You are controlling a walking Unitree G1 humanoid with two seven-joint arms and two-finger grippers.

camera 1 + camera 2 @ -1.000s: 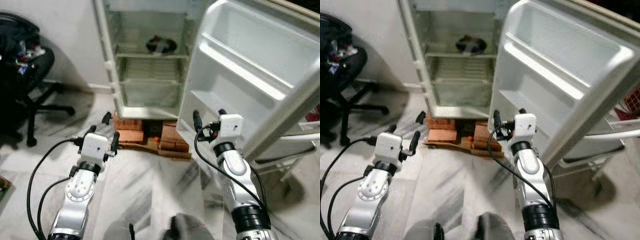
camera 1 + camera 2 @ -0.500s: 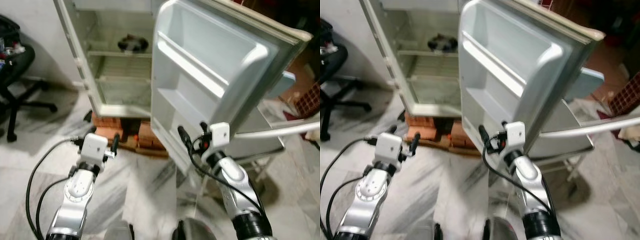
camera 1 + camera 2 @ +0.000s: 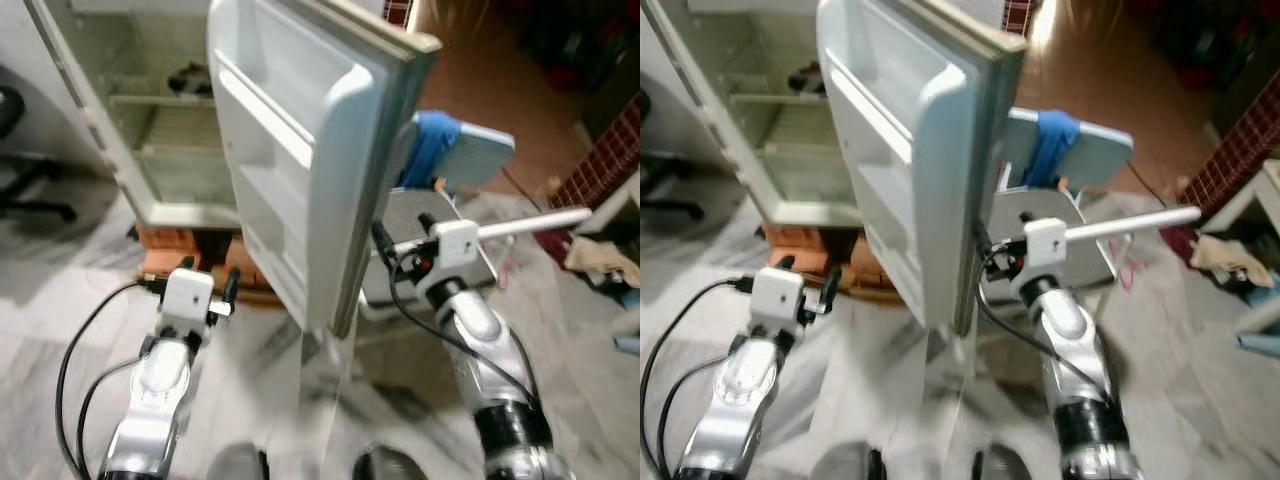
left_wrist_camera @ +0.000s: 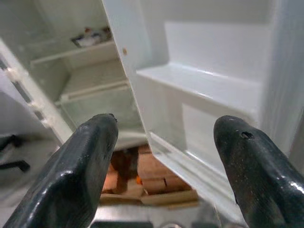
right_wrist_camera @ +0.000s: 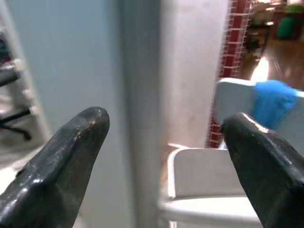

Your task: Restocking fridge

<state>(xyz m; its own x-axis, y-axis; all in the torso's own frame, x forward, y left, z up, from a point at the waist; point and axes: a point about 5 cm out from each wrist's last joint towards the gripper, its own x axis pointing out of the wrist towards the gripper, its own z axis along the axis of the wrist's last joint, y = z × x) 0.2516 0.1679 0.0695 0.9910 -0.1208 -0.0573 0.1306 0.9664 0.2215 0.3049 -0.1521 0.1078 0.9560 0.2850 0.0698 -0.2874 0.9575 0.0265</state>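
No brand, label or writing can be read on any surface here. The fridge [image 3: 150, 130] stands open on a base of red bricks [image 3: 200, 262], and its cabinet shows pale wire shelves with one dark object [image 3: 190, 78] on the upper shelf; what it is cannot be told. The fridge door [image 3: 300, 150] is swung out towards the camera, edge-on in the middle of the head views, and its inner side carries white moulded door shelves [image 4: 199, 90].

The left gripper [image 3: 207, 280] is held low in front of the door's inner side, with its fingers [image 4: 85, 166] apart and nothing between them. The right gripper [image 3: 400, 232] is at the outer edge of the door, with its fingers [image 5: 61, 156] apart on either side of that edge; whether they touch it cannot be told.

The floor [image 3: 80, 270] is white marble with grey veins. Behind the door stands a white plastic chair [image 3: 470, 160] with a blue cloth [image 3: 432, 145] over its back. Further right the floor turns brown, and a red brick wall [image 5: 235, 28] shows there. The leg of a black office chair [image 3: 35, 190] is at the far left.
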